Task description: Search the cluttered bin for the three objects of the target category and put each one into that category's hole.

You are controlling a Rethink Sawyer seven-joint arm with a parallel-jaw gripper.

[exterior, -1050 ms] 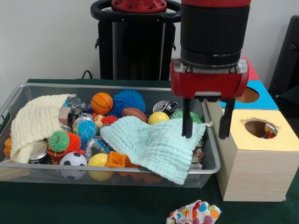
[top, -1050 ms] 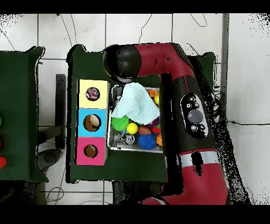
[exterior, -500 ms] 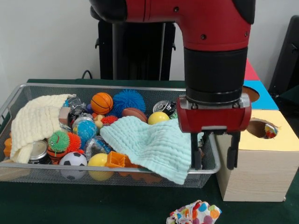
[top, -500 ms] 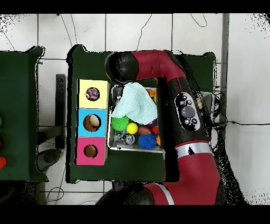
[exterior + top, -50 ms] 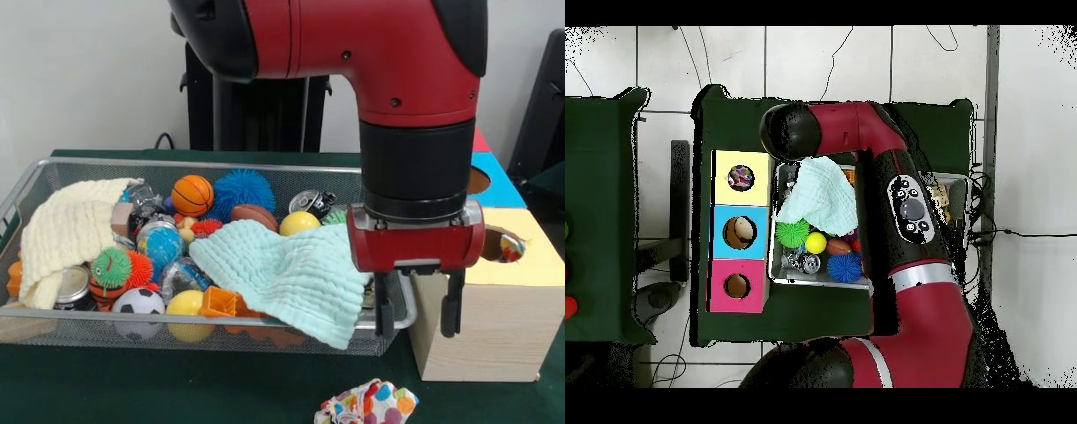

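the gripper (image 5: 418, 318) hangs with jaws spread and empty over the wire bin's (image 5: 221, 329) corner beside the yellow-topped box (image 5: 494, 305); a mint cloth (image 5: 291, 274) drapes the toys.

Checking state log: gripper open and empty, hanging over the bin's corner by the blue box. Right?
Not quite. The front view shows the gripper open and empty at the bin corner, but the box beside it is the yellow box, not blue.
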